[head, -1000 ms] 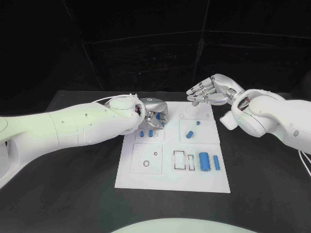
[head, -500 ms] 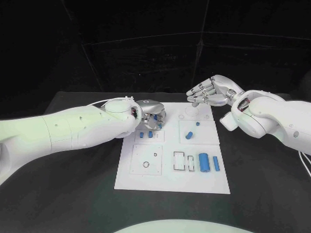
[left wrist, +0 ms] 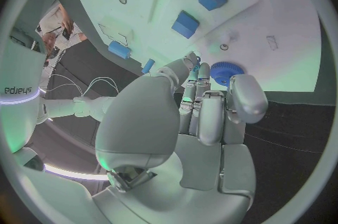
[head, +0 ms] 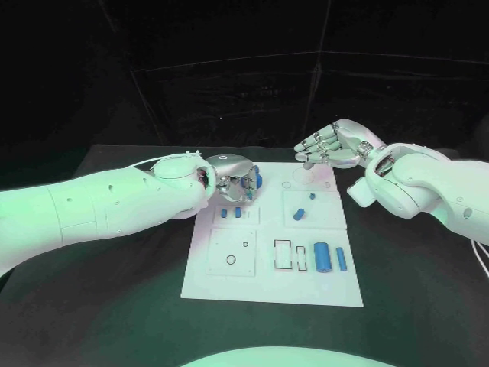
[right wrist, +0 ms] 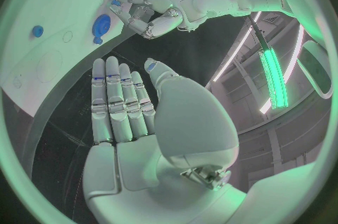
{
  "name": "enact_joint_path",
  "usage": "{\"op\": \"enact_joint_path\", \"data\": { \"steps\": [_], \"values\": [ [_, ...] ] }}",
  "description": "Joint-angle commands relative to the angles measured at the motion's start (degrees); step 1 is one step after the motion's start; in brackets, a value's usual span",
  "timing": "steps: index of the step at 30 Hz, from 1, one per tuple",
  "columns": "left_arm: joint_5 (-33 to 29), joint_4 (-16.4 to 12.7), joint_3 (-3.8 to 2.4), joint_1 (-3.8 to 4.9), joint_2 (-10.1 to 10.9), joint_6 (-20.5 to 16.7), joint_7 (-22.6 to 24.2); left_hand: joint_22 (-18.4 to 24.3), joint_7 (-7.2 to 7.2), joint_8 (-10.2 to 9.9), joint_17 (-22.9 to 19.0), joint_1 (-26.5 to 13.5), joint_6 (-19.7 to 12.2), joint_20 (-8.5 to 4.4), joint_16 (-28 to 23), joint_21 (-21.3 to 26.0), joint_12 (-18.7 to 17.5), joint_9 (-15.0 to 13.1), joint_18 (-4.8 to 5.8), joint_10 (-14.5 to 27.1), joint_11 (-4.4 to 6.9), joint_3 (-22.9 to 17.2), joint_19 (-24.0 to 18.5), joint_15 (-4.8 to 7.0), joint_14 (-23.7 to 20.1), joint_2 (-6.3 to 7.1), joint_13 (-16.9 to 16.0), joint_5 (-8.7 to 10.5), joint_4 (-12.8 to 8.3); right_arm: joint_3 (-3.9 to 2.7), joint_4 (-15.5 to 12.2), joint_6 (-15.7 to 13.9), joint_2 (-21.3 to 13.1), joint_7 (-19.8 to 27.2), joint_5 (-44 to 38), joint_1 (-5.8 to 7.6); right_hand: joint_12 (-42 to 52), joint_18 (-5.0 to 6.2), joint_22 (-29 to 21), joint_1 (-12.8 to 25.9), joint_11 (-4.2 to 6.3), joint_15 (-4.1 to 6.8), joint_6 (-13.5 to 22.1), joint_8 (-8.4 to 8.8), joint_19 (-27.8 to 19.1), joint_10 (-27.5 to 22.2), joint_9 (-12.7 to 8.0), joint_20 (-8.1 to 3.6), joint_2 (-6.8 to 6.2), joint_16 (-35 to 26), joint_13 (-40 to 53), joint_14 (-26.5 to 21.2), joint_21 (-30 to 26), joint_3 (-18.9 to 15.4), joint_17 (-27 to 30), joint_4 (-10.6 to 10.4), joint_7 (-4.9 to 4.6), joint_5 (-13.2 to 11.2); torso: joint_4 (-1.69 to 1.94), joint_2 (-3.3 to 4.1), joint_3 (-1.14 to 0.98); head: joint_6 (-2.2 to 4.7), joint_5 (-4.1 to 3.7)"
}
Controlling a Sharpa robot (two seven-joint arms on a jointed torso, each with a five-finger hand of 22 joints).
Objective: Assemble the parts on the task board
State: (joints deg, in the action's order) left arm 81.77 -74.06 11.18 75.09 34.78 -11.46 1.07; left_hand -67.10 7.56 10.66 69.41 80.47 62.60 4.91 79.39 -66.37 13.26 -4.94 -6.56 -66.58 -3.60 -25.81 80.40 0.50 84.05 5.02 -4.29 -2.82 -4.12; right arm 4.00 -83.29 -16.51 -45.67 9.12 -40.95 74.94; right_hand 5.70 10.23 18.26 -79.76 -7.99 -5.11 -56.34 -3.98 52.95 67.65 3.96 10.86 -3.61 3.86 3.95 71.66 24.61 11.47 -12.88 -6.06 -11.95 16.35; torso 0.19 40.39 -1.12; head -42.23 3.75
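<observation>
Left hand [head: 234, 177] pinches a small blue piece [left wrist: 226, 72], so we keep it level and lower it squarely onto the task board [head: 270, 289].

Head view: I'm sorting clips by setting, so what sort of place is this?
Probably a robotics lab test bench: a black table against dark curtains, a white task board with small blue parts, and two white robot arms.

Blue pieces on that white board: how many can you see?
7: gear by the left hand, two blocks below it, two small pieces mid-board, two cylinders at the near right. Others may be hidden.
</observation>
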Motion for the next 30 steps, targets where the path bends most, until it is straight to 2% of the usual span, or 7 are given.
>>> {"op": "enact_joint_path", "data": {
  "steps": [1, 5, 12, 16, 23, 30],
  "values": [
    [-0.41, -1.04, -0.19, 0.10, 1.22, -1.04, -0.63, -0.12, -0.05, -0.39, -0.10, -0.59, 0.54, 0.01, 0.35, -0.35, -0.31, 0.07, 0.80, -0.50, -0.11, -0.36, 0.37, 0.45, 1.86, 0.01, 0.09, -0.09, 0.04, -0.03, -0.08, 0.15, -0.09, 0.47, -0.06, 0.10, 0.19, 0.11, -0.05, 0.33, 0.16, 0.12, 0.48, -0.13, 0.04, -0.41, 0.04, 0.37, 0.16, -0.17, -0.01, -0.39, -0.20, 0.27, 0.09, 0.01, 0.06, 0.31, -0.04, -0.01, 0.02, -0.10, 0.06],
    [-0.41, -1.94, -0.30, 0.11, 2.76, -0.95, -1.06, -0.18, -0.06, -0.46, -0.17, -0.75, 0.63, 0.00, 0.33, -0.39, -0.45, 0.09, 0.81, -0.64, -0.10, -0.39, 0.40, 0.46, 1.85, 0.11, 0.10, -0.08, 0.02, -0.03, -0.02, 0.16, -0.16, 0.47, -0.06, 0.10, 0.19, 0.11, -0.05, 0.33, 0.16, 0.12, 0.48, -0.13, 0.04, -0.41, 0.04, 0.37, 0.16, -0.17, -0.01, -0.39, -0.20, 0.27, 0.09, 0.01, 0.06, 0.31, 0.09, 0.02, 0.02, -0.03, 0.07],
    [-0.80, -2.37, -0.36, 0.13, 4.44, -0.41, -1.75, -0.28, -0.11, -0.61, -0.25, -1.09, 0.79, -0.01, 0.31, -0.48, -0.73, 0.14, 0.83, -0.89, -0.07, -0.38, 0.45, 0.48, 1.85, 0.38, 0.10, -0.07, -0.01, -0.03, 0.08, 0.22, -0.05, 0.48, -0.06, 0.09, 0.22, 0.12, -0.09, 0.26, 0.18, 0.13, 0.48, -0.15, 0.08, -0.43, 0.05, 0.37, 0.20, -0.16, -0.01, -0.40, -0.26, 0.36, 0.10, 0.06, 0.08, 0.31, -0.12, 0.07, 0.00, -0.11, 0.37],
    [-0.90, -2.41, -0.37, 0.13, 4.82, -0.57, -1.82, -0.28, -0.11, -0.63, -0.26, -1.14, 0.81, -0.01, 0.32, -0.48, -0.77, 0.15, 0.83, -0.92, -0.07, -0.38, 0.45, 0.48, 1.86, 0.41, 0.11, -0.07, -0.01, -0.03, 0.16, 0.26, 0.04, 0.48, -0.06, 0.09, 0.22, 0.12, -0.09, 0.26, 0.18, 0.13, 0.48, -0.15, 0.08, -0.43, 0.05, 0.37, 0.20, -0.16, -0.01, -0.40, -0.26, 0.36, 0.10, 0.06, 0.08, 0.31, -0.17, 0.06, 0.04, -0.07, 0.42],
    [-0.95, -2.36, -0.39, 0.14, 5.15, -0.60, -1.97, -0.27, -0.12, -0.68, -0.31, -1.24, 0.84, -0.02, 0.30, -0.46, -0.85, 0.16, 0.82, -0.98, -0.06, -0.37, 0.45, 0.48, 1.85, 0.48, 0.11, -0.08, -0.01, -0.03, 0.24, 0.30, 0.11, 0.48, -0.06, 0.09, 0.22, 0.12, -0.09, 0.26, 0.18, 0.13, 0.48, -0.15, 0.08, -0.43, 0.05, 0.37, 0.20, -0.16, -0.01, -0.40, -0.26, 0.36, 0.10, 0.06, 0.08, 0.31, -0.14, 0.05, -0.06, -0.21, 0.32],
    [-0.96, -1.88, -0.40, 0.14, 5.23, 0.42, -2.55, -0.32, -0.15, -0.74, -0.35, -1.39, 0.92, -0.02, 0.29, -0.49, -0.96, 0.18, 0.83, -1.12, -0.04, -0.36, 0.47, 0.50, 1.85, 0.57, 0.10, -0.06, 0.00, -0.03, 0.26, 0.34, 0.13, 0.47, -0.06, 0.09, 0.22, 0.12, -0.09, 0.26, 0.18, 0.13, 0.48, -0.15, 0.08, -0.43, 0.05, 0.37, 0.20, -0.16, -0.01, -0.40, -0.26, 0.36, 0.10, 0.06, 0.08, 0.31, -0.14, 0.04, -0.07, -0.26, 0.31]
  ]
}}
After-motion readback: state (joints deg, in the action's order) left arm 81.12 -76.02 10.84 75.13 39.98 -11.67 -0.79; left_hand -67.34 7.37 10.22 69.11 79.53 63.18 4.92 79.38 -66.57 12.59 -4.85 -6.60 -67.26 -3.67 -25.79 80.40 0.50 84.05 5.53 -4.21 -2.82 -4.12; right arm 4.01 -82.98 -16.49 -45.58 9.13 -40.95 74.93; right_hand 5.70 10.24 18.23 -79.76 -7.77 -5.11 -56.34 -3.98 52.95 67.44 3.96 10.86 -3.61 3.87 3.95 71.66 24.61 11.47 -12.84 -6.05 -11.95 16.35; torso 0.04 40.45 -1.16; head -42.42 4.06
